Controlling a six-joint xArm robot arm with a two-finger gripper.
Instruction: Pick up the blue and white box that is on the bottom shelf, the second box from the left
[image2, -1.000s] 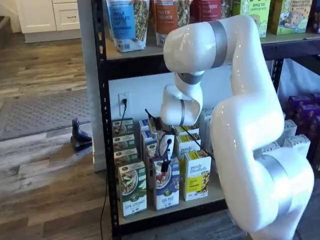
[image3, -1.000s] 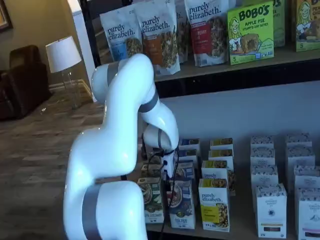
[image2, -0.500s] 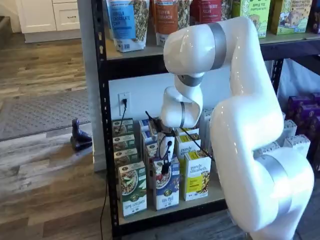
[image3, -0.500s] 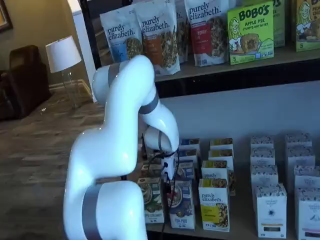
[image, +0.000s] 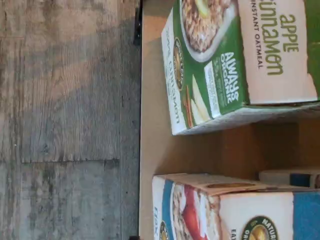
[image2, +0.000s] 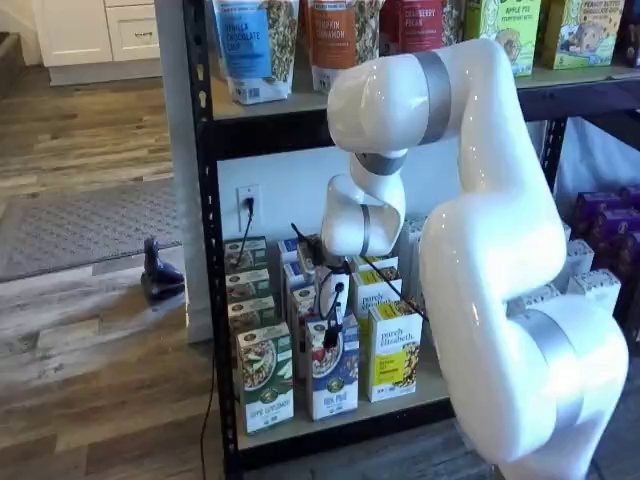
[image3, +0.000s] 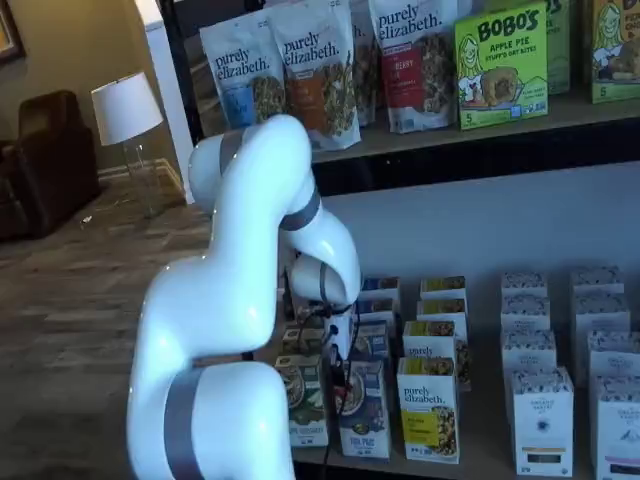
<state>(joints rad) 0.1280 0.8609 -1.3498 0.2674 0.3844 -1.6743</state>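
The blue and white box stands at the front of the bottom shelf, between a green-and-white carton and a yellow-and-white carton. My gripper hangs at the box's top front; its black fingers show as one dark shape, with no gap to be seen. In a shelf view the box is partly behind my gripper. The wrist view shows the box close up, beside the green carton, on the tan deck.
More rows of cartons stand behind the front row. White boxes fill the shelf's right part. Pouches stand on the upper deck. A black cable hangs from a wall outlet. Wood floor lies before the rack.
My arm has shifted slightly toward the shelf. The gripper stays at the top front of the blue and white box. The boxes have not moved.
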